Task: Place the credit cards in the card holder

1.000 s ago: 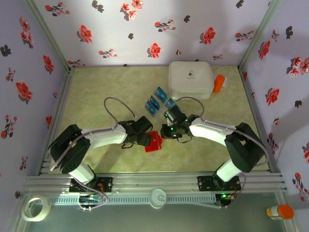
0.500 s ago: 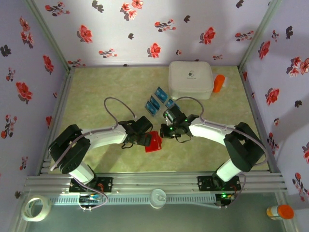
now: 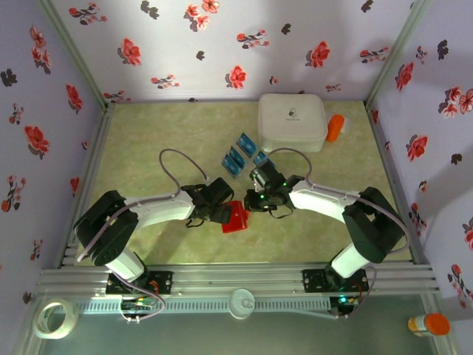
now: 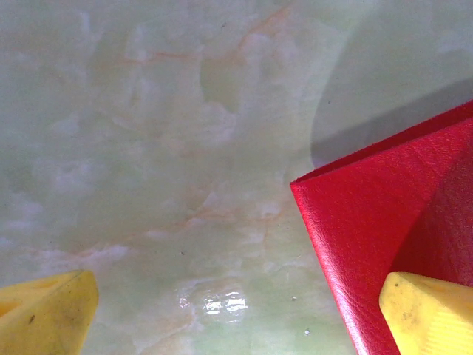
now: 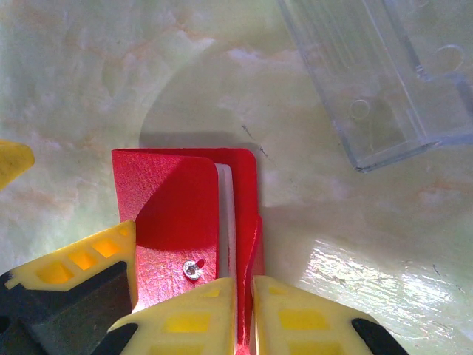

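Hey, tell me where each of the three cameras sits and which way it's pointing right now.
Top external: above and behind the arm bases, looking down on the table; both arms show, meeting at the card holder.
Left wrist: on the left arm, facing down at the table; the open left gripper shows, one fingertip over the card holder.
Right wrist: on the right arm, facing down; the right gripper is shut on the card holder's edge.
Shared: all three show the card holder.
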